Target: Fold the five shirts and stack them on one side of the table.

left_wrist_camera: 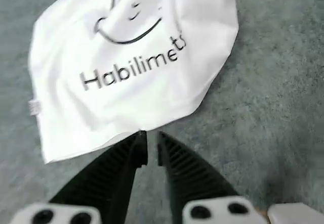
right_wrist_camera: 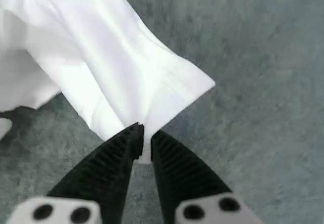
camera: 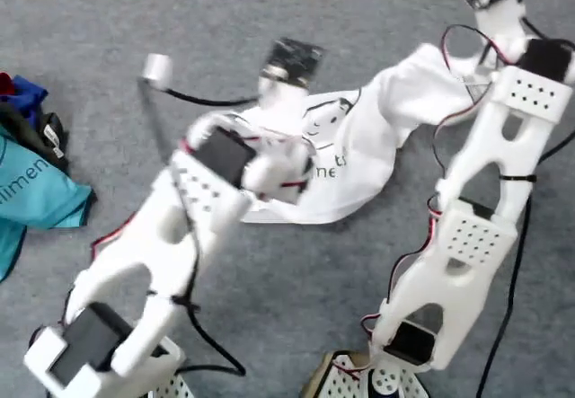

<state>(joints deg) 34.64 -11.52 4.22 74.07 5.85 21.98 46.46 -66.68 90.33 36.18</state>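
A white shirt with a smiley print lies crumpled on the grey table, right of the middle. In the left wrist view the same white shirt lies spread out, and my left gripper stands at its near hem, fingers almost together with nothing seen between them. The left arm covers the shirt's left part. My right gripper is shut on a fold of the shirt's sleeve. In the high view that sleeve is lifted beside the right arm.
A teal shirt lies at the table's left edge, with blue, red and dark cloth bunched behind it. A small white object on a black cable is part of my left arm's wiring. Bare grey table spreads between the arms.
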